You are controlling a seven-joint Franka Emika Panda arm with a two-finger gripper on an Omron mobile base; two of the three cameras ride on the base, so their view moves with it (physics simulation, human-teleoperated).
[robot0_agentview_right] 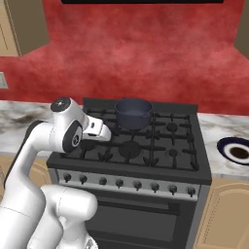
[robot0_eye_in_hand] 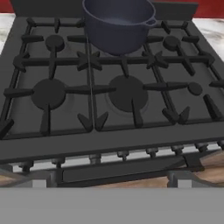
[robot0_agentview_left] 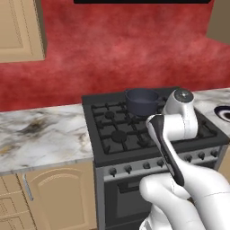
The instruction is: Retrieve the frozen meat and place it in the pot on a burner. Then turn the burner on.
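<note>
The pot (robot0_agentview_right: 133, 113) sat empty on the burner at the stove's (robot0_agentview_right: 194, 168) back edge, middle, ready for meat, while the arm's fingers stood spread, holding nothing, hovering off the stove's front edge.

stove top: pretty open, the black grates (robot0_eye_in_hand: 87, 87) in the lower and middle part of the hand view have nothing sitting on them
back centre: the pot (robot0_eye_in_hand: 117, 24) sits on the rear middle burner at the top of the hand view, only thing standing on the cooktop
above pot: free air up to the dark hood edge (robot0_agentview_left: 141, 2) at the top of the left base view
left counter: marble top (robot0_agentview_left: 40, 134) bare, lots of room
right counter: dark-rimmed white plate (robot0_agentview_right: 237, 151) lies near the stove's right edge
front: knob row (robot0_agentview_right: 129, 184) sticks out a little along the stove front
</note>
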